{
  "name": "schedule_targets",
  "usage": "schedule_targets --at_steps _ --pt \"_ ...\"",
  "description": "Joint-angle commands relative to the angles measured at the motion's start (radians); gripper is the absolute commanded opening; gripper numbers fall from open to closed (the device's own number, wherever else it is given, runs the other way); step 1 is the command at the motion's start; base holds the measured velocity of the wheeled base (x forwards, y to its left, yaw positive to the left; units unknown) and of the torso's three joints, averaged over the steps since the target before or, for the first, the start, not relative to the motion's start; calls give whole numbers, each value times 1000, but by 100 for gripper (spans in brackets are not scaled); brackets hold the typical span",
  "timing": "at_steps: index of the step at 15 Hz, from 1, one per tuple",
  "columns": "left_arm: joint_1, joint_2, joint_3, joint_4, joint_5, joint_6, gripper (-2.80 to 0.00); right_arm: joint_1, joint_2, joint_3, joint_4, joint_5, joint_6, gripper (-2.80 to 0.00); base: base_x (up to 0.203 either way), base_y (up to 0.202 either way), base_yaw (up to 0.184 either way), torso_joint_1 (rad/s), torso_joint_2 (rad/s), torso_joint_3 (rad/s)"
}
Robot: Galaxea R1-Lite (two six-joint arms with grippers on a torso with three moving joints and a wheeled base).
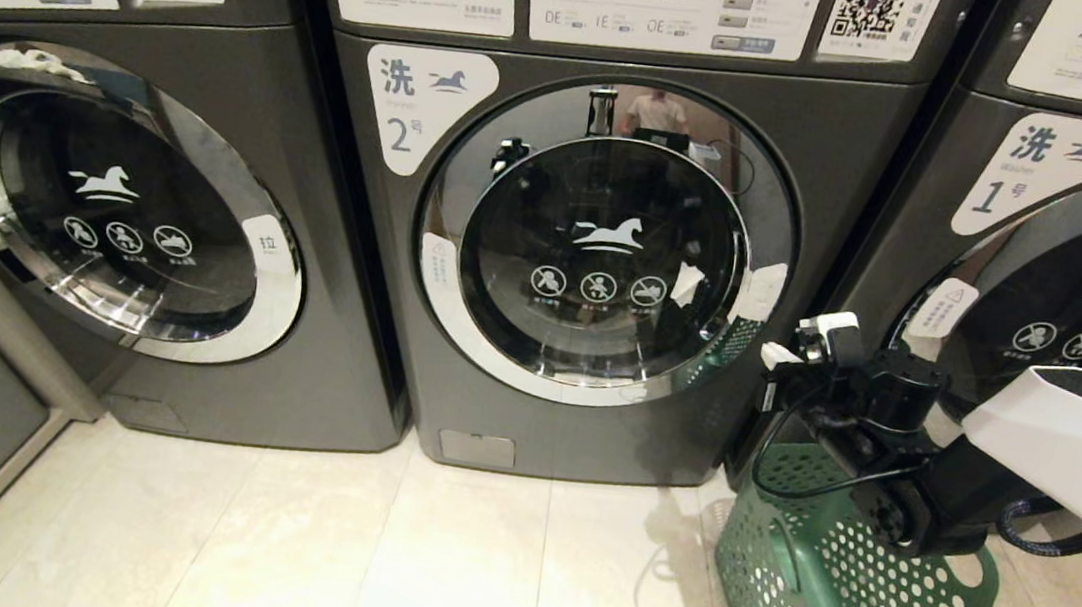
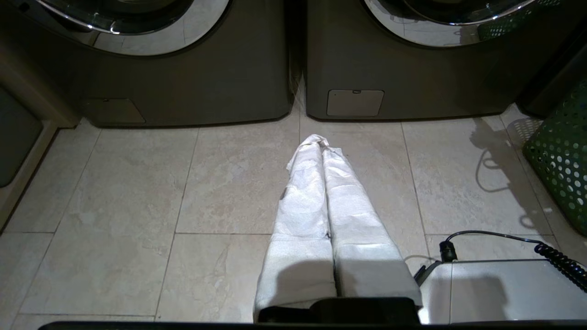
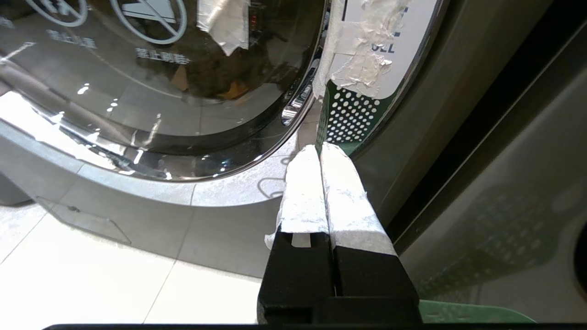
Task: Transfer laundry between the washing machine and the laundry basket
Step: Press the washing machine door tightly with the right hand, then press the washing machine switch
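The washing machine marked 2 stands between two like machines, one on either side. The laundry basket sits on the floor before its right corner, with the right gripper above the basket, near the door rim

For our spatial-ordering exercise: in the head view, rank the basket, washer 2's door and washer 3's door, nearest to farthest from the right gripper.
1. Basket, just below the right gripper.
2. Washer 2's door, beside it, centre.
3. Washer 3's door, far left.
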Motion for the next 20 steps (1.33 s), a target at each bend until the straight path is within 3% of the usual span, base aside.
schedule_targets --at_steps 1,6,10,20 --pt "0 0 -1 1 2 2 -280 -4 14 -41 -14 1 1 -280 0 0 0 2 1 -195" --pt "1 -2 0 1 3 -4 -280 -5 20 -70 -22 4 3 -280 0 0 0 3 3 -202" --pt "0 -2 0 1 3 -4 -280 -5 36 -220 -19 0 3 -280 0 0 0 1 4 -186" --pt "0 -2 0 1 2 -4 -280 -6 -11 -291 -18 -3 1 -280 0 0 0 0 0 -13"
